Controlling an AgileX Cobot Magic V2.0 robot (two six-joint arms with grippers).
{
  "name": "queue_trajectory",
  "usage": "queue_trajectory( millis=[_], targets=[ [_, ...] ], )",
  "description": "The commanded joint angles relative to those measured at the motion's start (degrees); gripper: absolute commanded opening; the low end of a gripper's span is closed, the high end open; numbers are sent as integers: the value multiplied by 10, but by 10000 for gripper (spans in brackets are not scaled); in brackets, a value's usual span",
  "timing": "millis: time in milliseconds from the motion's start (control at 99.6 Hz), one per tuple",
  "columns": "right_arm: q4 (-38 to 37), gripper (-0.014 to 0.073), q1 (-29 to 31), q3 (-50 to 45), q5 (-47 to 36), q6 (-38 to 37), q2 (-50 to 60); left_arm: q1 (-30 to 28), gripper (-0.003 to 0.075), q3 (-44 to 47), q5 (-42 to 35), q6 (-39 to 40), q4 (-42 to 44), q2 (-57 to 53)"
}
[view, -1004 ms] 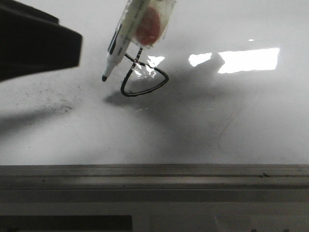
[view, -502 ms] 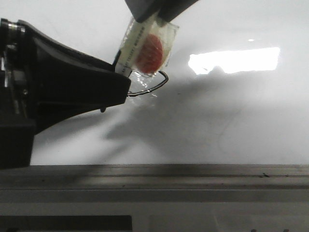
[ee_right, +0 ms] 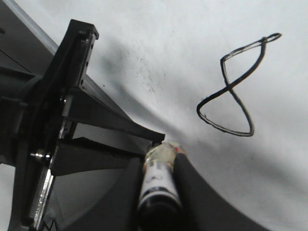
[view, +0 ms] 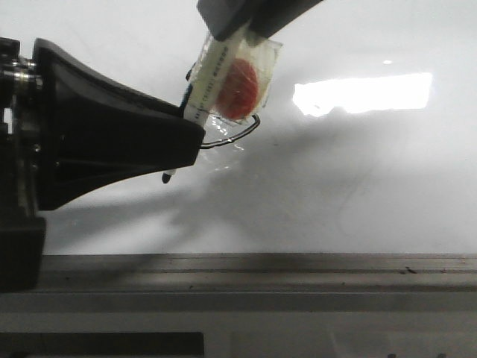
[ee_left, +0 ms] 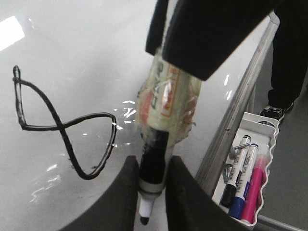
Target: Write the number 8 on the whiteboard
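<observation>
A black number 8 (ee_left: pixel 62 130) is drawn on the glossy whiteboard (ee_left: pixel 72 57). It also shows in the right wrist view as the 8 (ee_right: pixel 233 91), and in the front view only its lower loop (view: pixel 250 128) shows. A marker (view: pixel 212 74) wrapped in clear tape with a red disc hangs tilted above the board, nib (view: pixel 165 179) down and off the surface. My right gripper (view: pixel 240 30) is shut on its taped upper part. My left gripper (ee_left: pixel 153 163) is shut on the black section just above the nib (ee_left: pixel 144 220).
The board's grey metal rim (view: pixel 238 268) runs along the near edge. Beyond the rim (ee_left: pixel 236 110) hangs a white tray (ee_left: pixel 272 139) holding spare markers (ee_left: pixel 243 185). A person's dark leg and shoe (ee_left: pixel 284 72) stand past it.
My left gripper has come in from the left and its fingers now stand around the marker's lower end. The right gripper has lowered the marker slightly.
</observation>
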State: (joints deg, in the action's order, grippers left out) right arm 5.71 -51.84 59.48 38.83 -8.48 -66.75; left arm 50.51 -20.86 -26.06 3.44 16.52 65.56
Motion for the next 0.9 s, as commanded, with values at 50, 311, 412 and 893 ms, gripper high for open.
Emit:
queue_trajectory(
  millis=[50,311,412,893],
  targets=[
    [12,351,4,15,-28,0,10,3,-20,-18,-36,57,-24,-9],
    [11,384,14,15,-10,0,10,-3,-21,-18,60,97,-123,-76],
    [11,384,14,15,-5,0,10,-17,-21,-18,100,97,-236,-106],
    [11,384,14,15,-5,0,10,-60,-20,-18,155,97,-356,-72]
  ],
)
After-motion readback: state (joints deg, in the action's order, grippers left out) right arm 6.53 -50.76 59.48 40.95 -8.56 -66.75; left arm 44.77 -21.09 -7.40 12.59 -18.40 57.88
